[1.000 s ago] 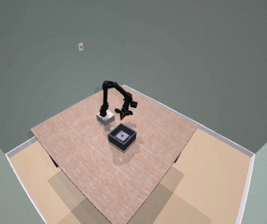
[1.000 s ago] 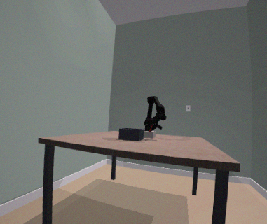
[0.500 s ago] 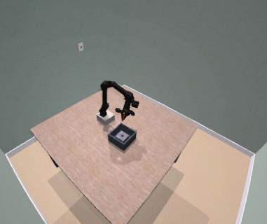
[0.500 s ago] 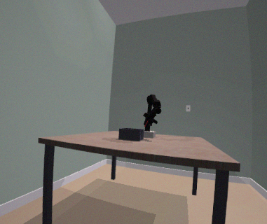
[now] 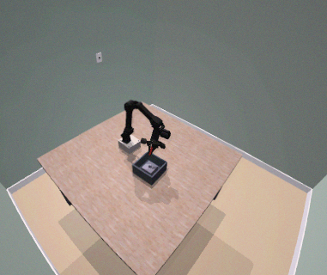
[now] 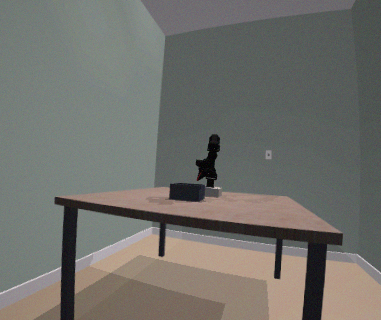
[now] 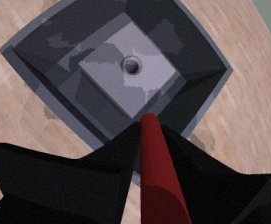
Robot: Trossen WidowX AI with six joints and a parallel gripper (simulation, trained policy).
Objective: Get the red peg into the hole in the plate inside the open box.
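The surface [image 5: 109, 189] [image 6: 257, 210] [image 7: 248, 117] carries the open dark box [image 5: 143, 174] [image 6: 187, 192] [image 7: 193, 52], with the pale plate [image 5: 147, 163] [image 7: 106, 82] at its bottom. The hand [image 5: 151, 149] [image 6: 200, 173] [image 7: 149, 129] is closed on the red peg [image 5: 150, 150] [image 6: 199, 176] [image 7: 158, 165], held up near the box's rim and outside the hole [image 5: 150, 167] [image 7: 132, 67]. The peg's long axis leans off upright in the exterior view, its free end pointing downward. It looks slim, round and plain, deep red, darker towards its near end in the wrist view.
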